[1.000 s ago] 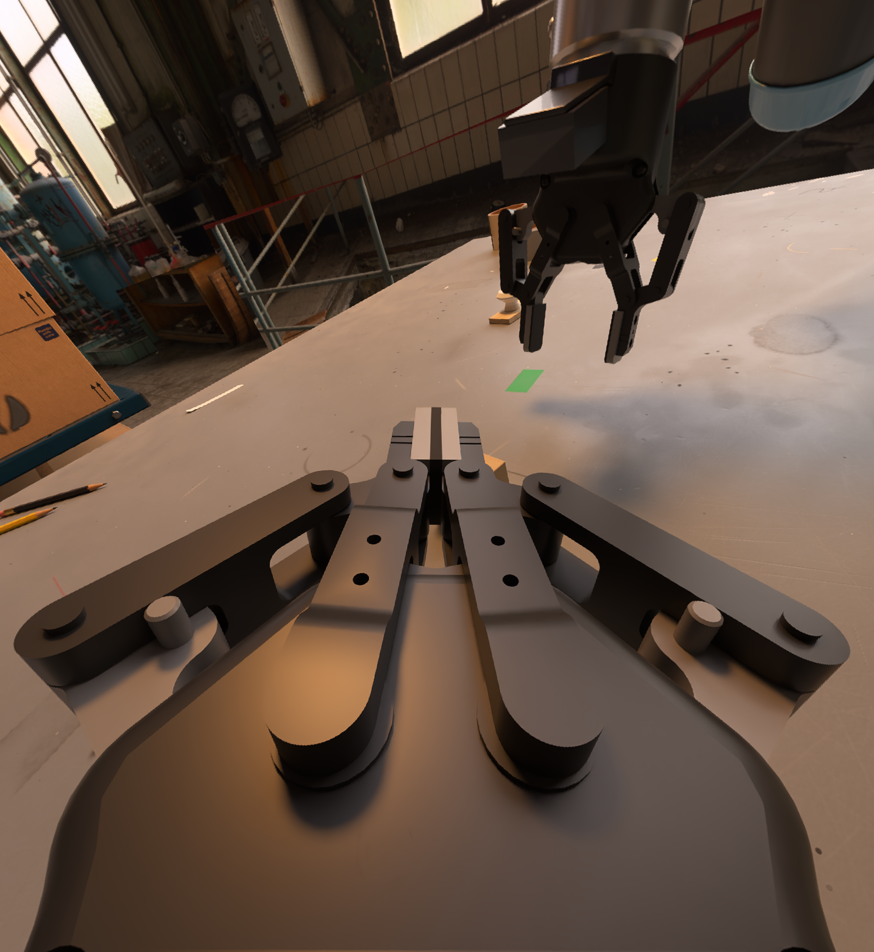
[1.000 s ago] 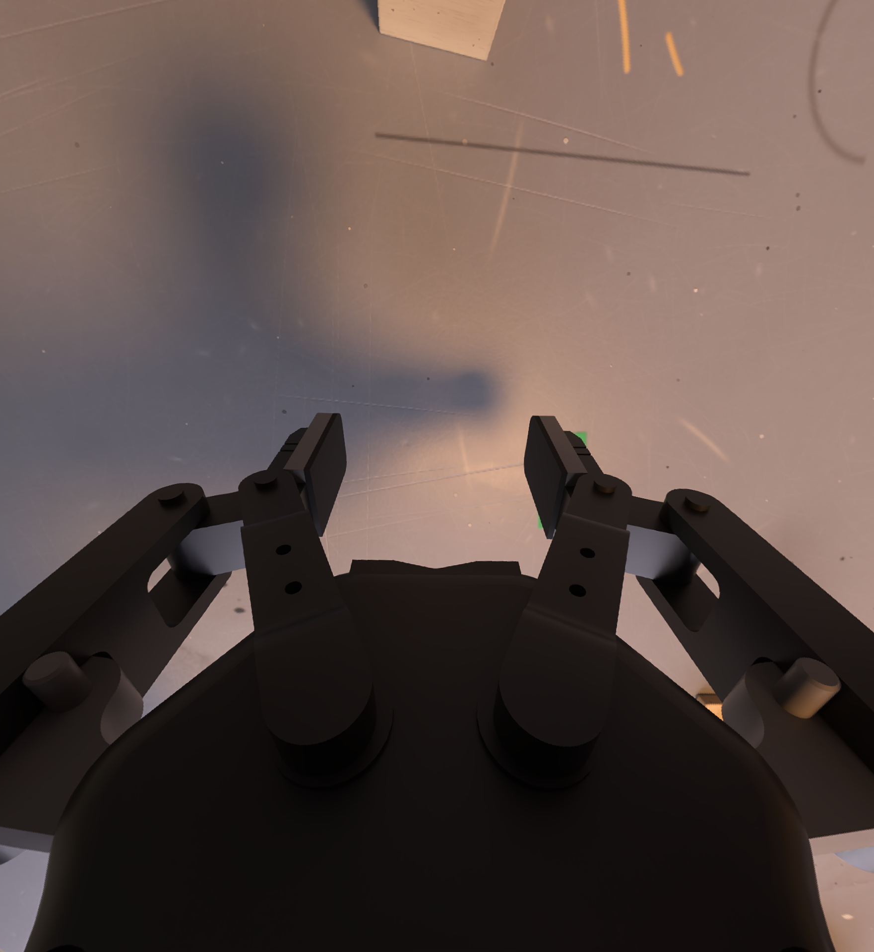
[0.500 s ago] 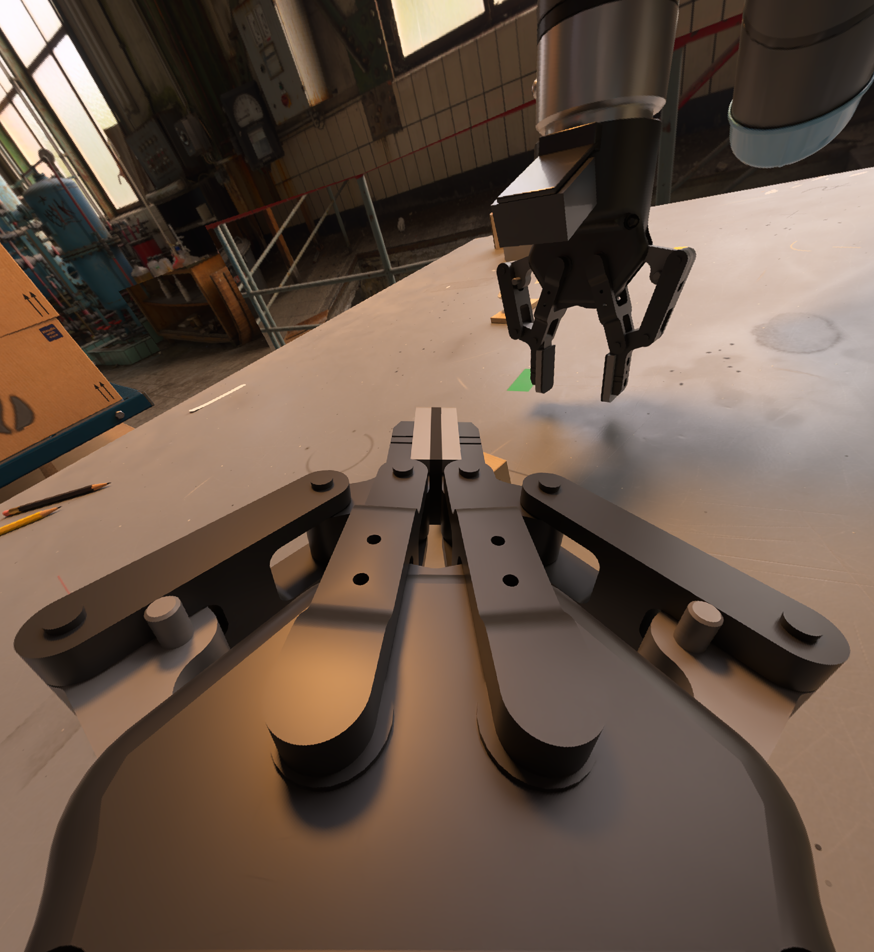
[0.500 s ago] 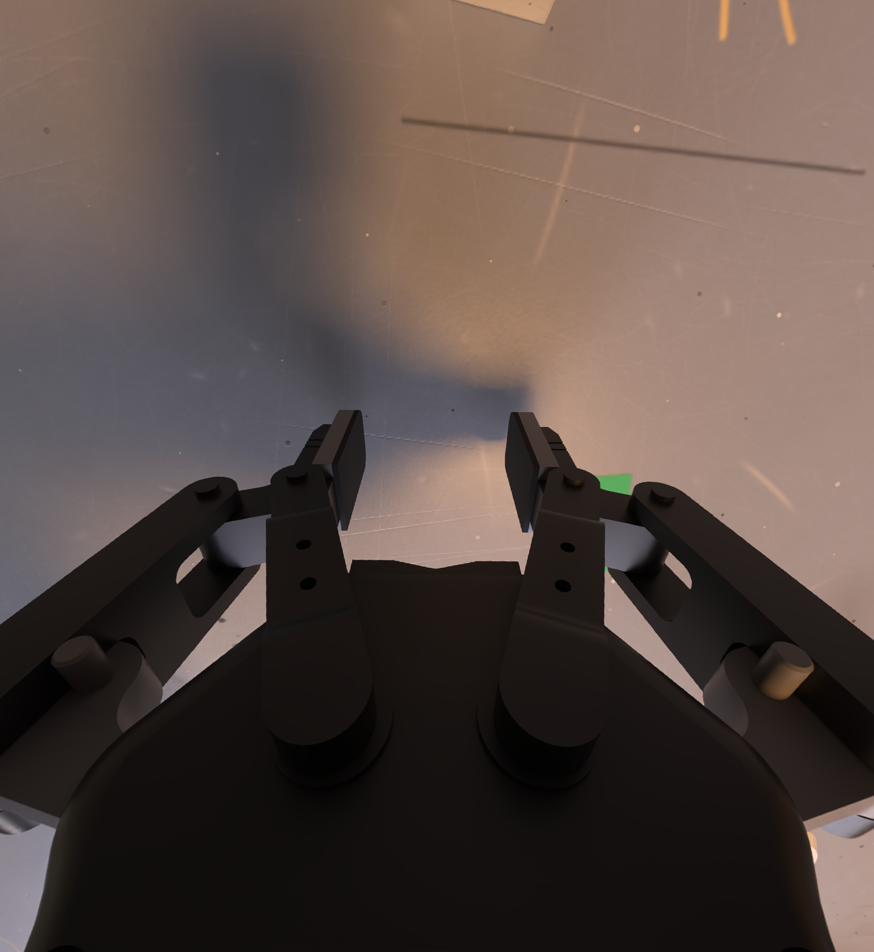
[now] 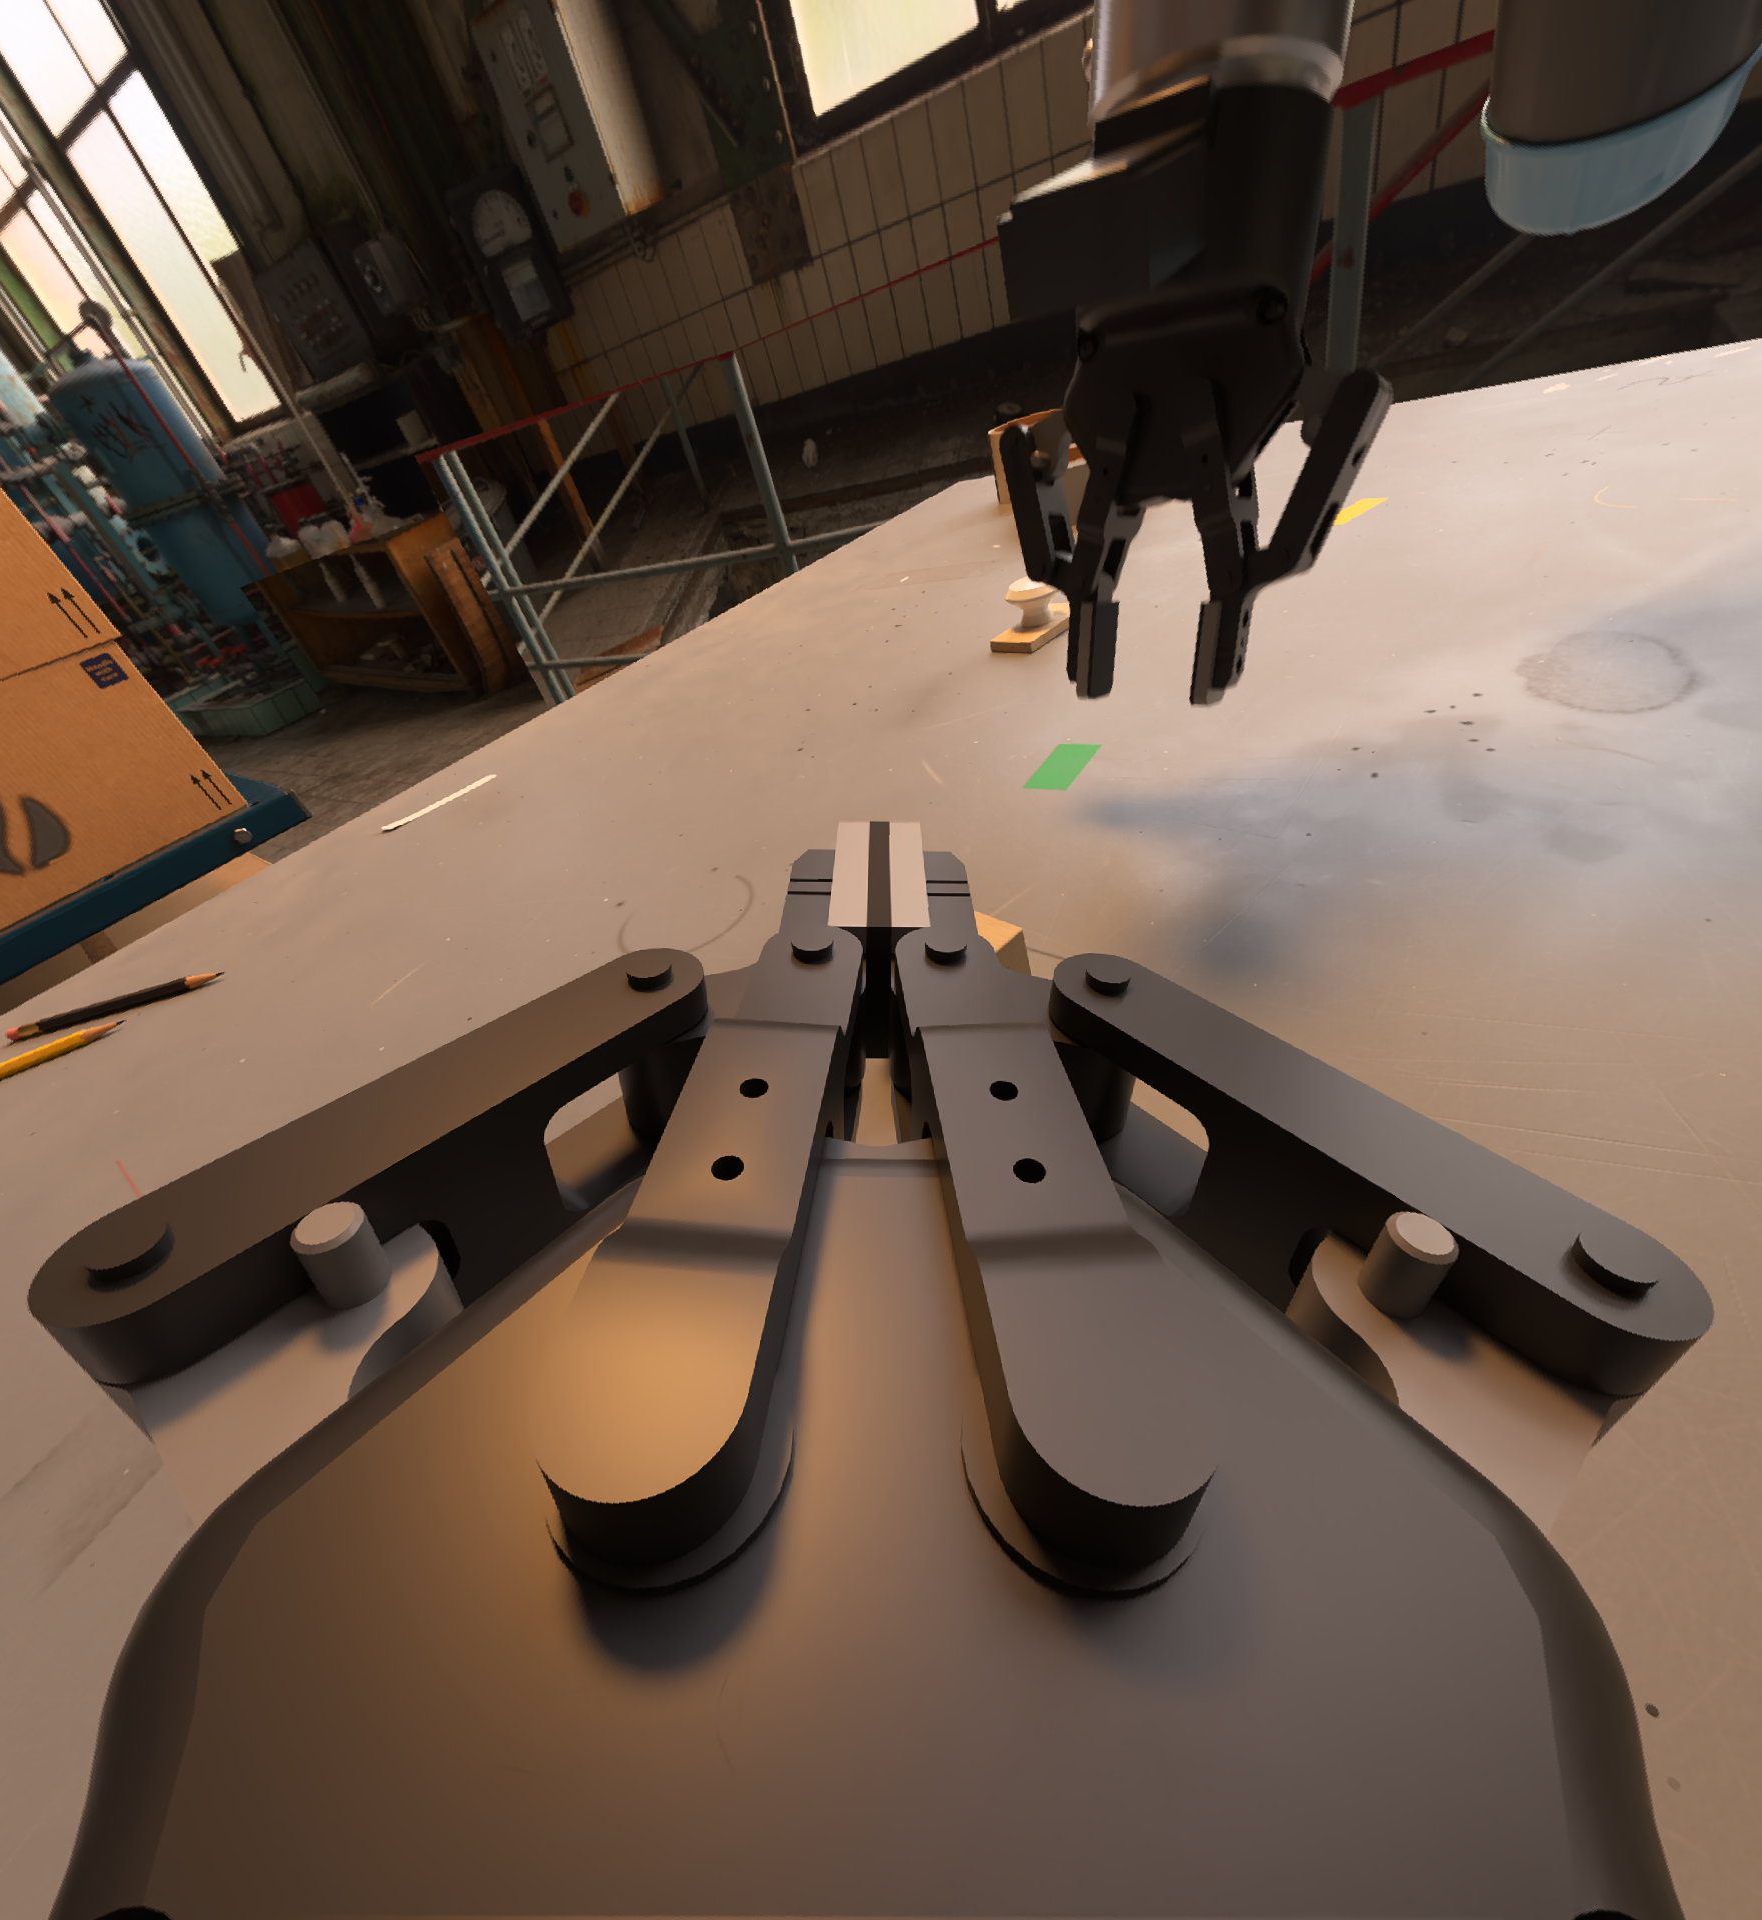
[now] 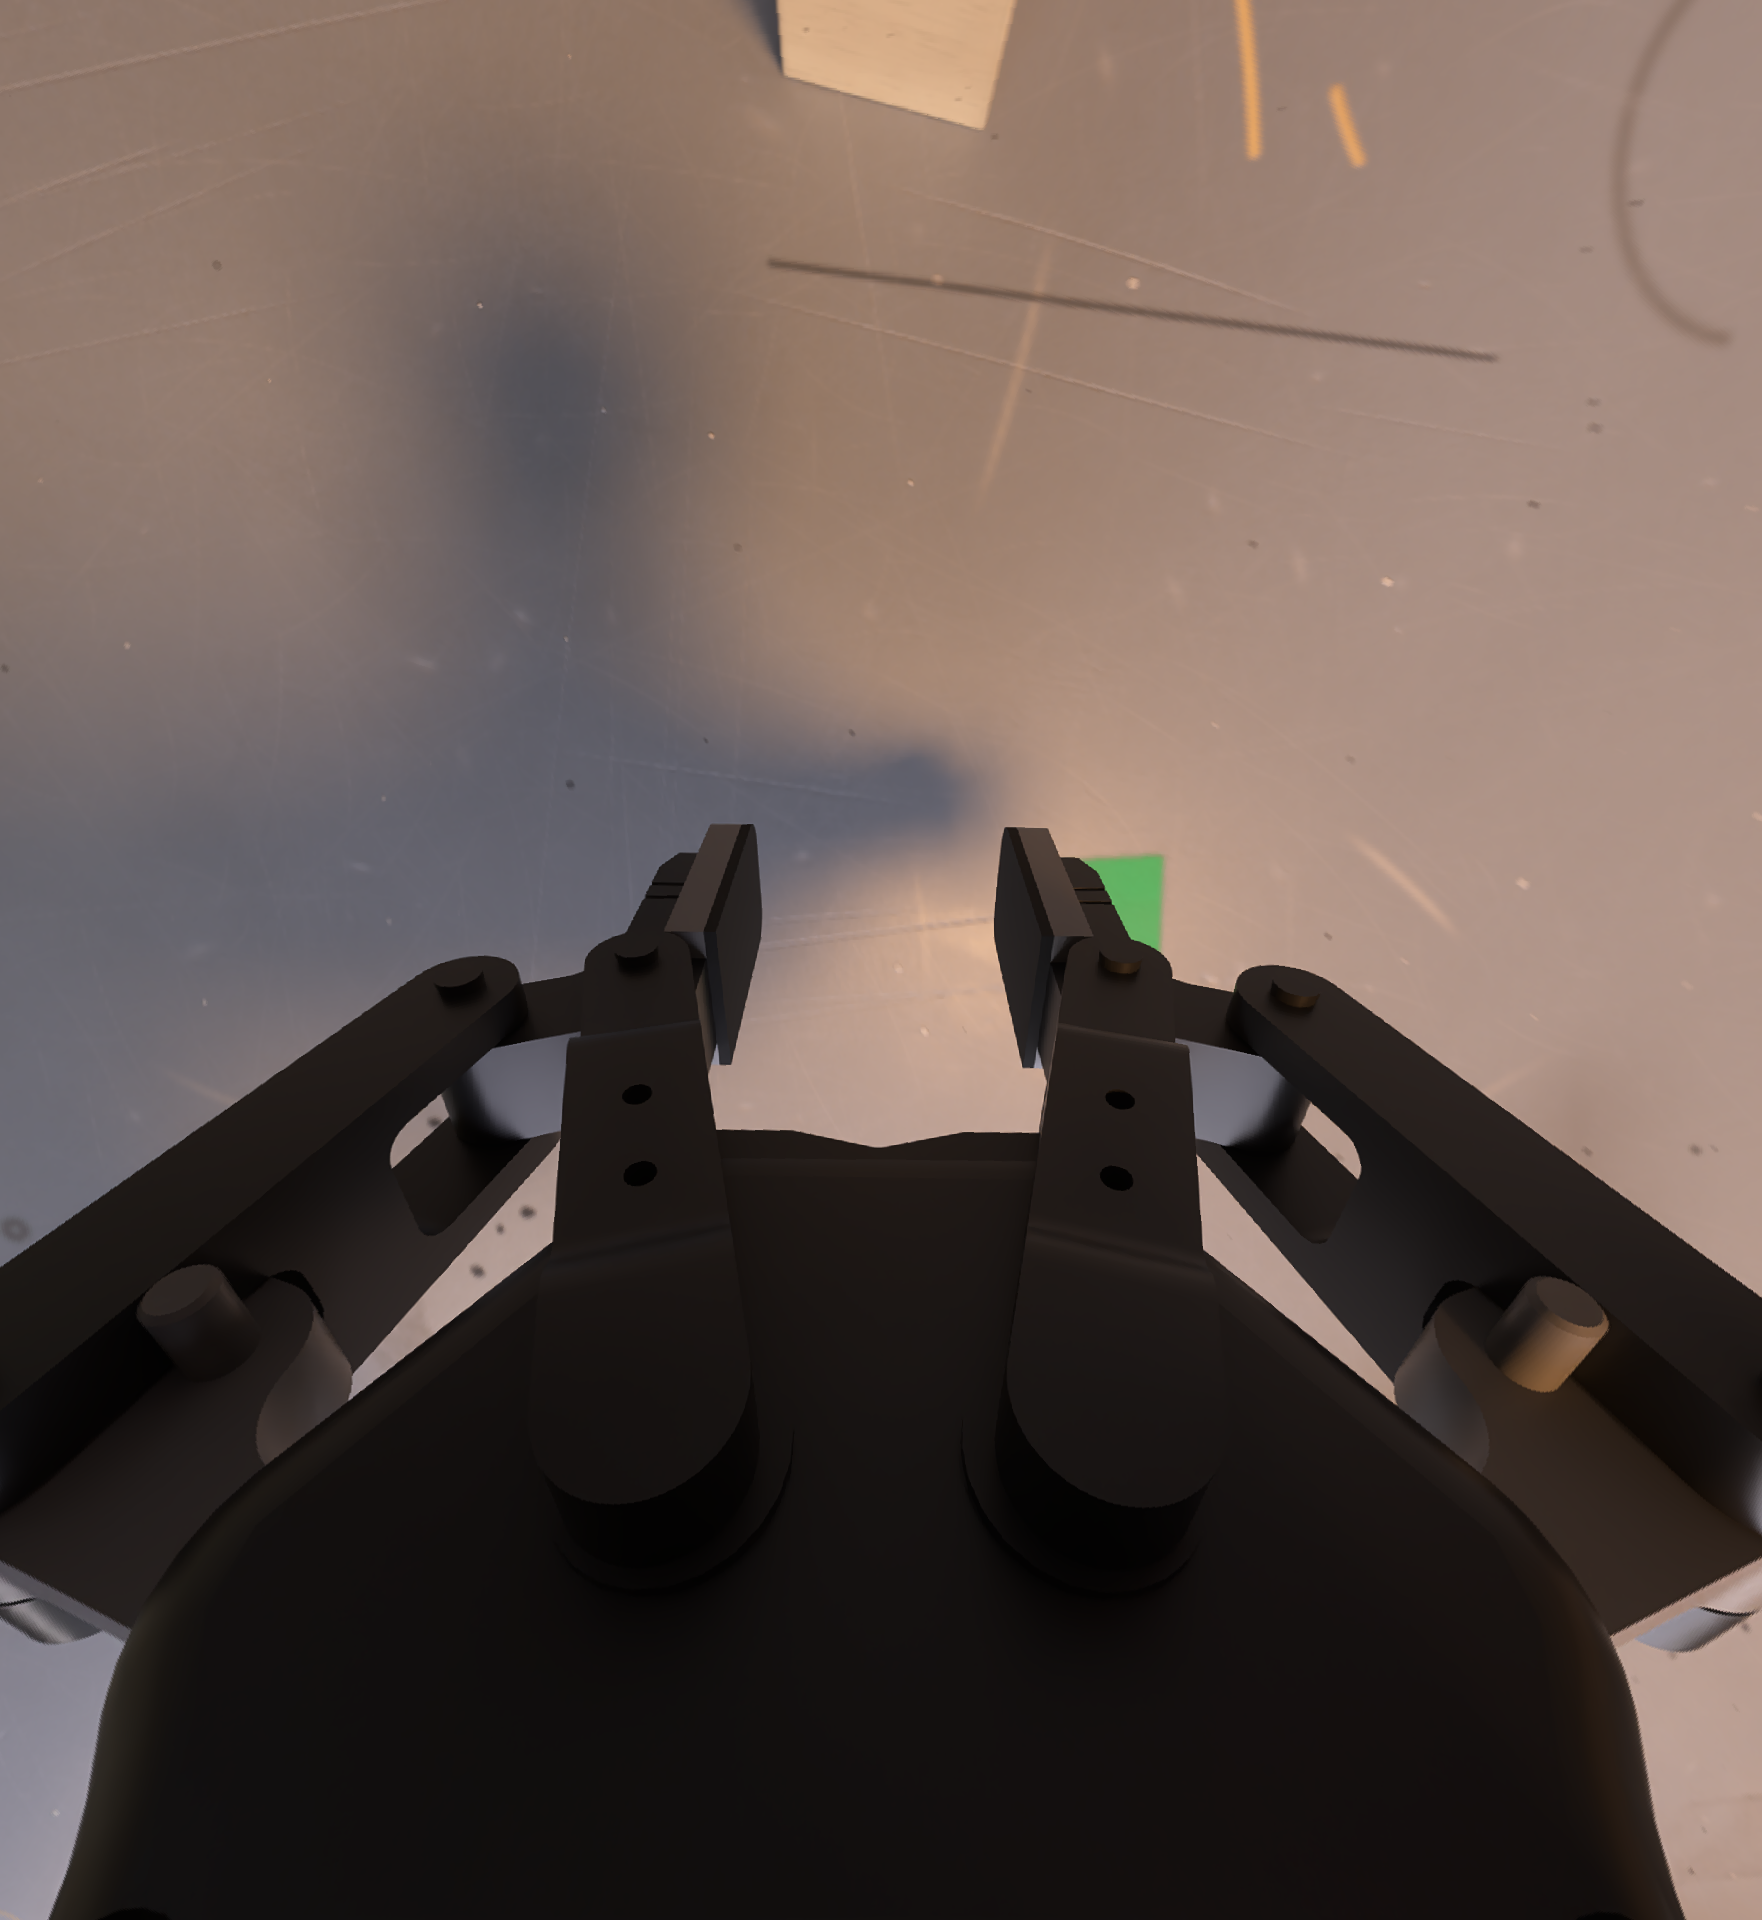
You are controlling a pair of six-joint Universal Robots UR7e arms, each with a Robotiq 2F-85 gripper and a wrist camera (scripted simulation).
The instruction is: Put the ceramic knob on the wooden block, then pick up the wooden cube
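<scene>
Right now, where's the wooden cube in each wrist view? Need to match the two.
Left wrist view: wooden cube just past the shut left gripper, mostly hidden, one corner showing on its right.
Right wrist view: cube at the top edge, cut off, well ahead of the open right gripper.
Shared landmark: green marker on the table.

White ceramic knob (image 5: 1025,603) sits upright on flat wooden block (image 5: 1022,636).

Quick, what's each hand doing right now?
Left hand: closed, nothing visible between its fingertips.
Right hand: open, empty, above the table.
</scene>
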